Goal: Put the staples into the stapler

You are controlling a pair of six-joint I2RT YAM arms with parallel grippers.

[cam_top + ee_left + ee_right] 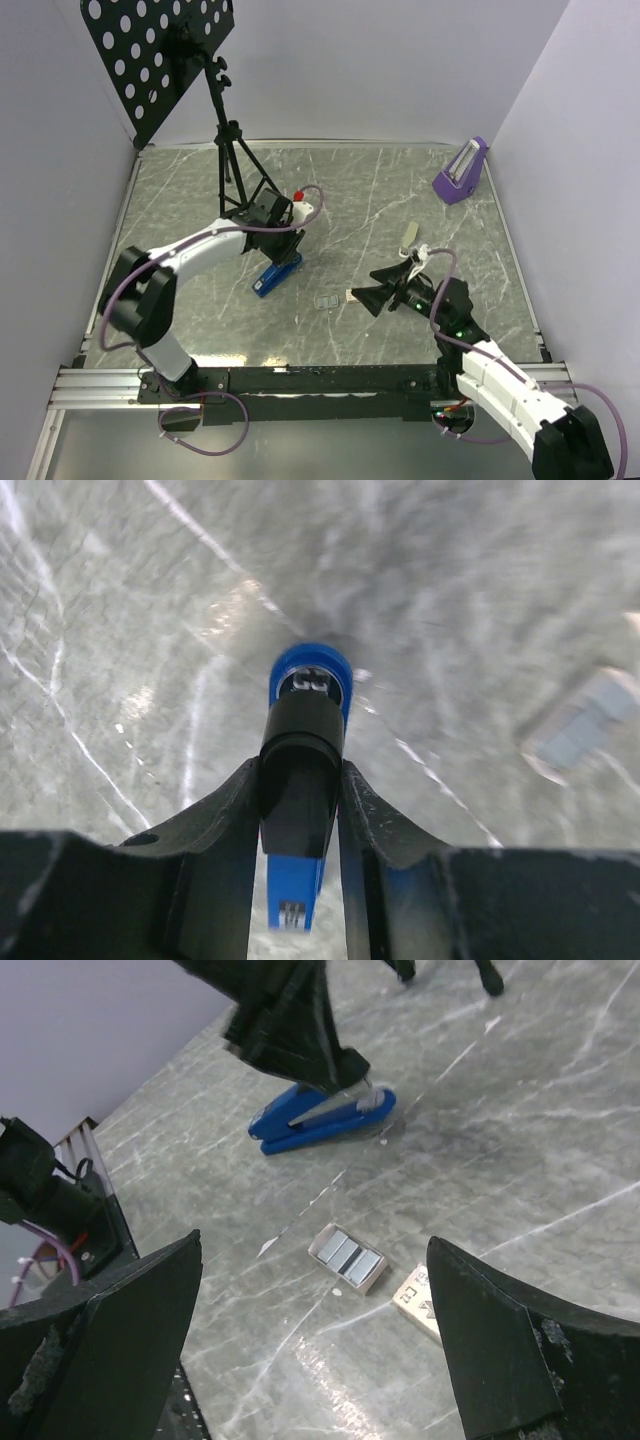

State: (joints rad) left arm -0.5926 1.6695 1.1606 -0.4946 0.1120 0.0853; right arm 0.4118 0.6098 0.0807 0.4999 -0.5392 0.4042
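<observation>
The blue stapler [276,275] lies on the marble table, left of centre, its black top arm raised off the blue base [310,680]. My left gripper [300,767] is shut on that black arm, one finger pressed against each side. The staples are a small open tray of grey strips [347,1257] and a pale printed box [415,1300] beside it, both lying right of the stapler [320,1120]. My right gripper [312,1242] hovers wide open to the right of the tray [327,302], holding nothing.
A black tripod stand [225,130] with a perforated plate rises at the back left, just behind my left arm. A purple wedge-shaped object [461,172] sits at the back right. A small pale piece [407,237] lies beyond my right gripper.
</observation>
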